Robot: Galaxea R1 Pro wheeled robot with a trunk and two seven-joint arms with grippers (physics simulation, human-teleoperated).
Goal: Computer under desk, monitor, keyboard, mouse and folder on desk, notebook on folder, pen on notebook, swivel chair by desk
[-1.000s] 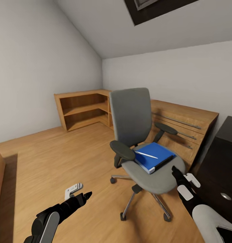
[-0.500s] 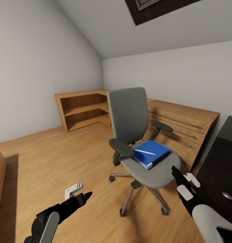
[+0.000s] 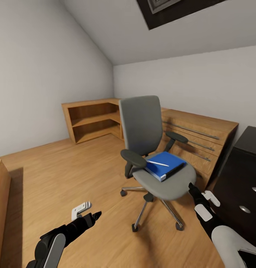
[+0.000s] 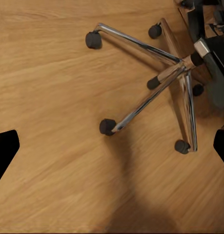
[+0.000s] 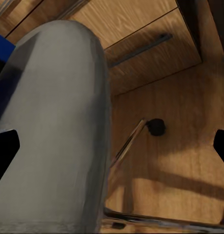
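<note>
1. The left gripper [image 3: 94,216] hangs over bare wood floor [image 3: 68,175], its fingers spread wide with nothing between them.
2. The swivel chair [image 3: 143,126] stands mid-room; the folder [image 3: 166,165] lies on the seat's rear half, the pen [image 3: 157,163] across it.
3. The right gripper [image 3: 191,189] sits just beside the seat's front edge, fingers apparently apart and empty.
4. A dark drawer unit [image 3: 243,186], probably the desk's, stands at far right.
</note>
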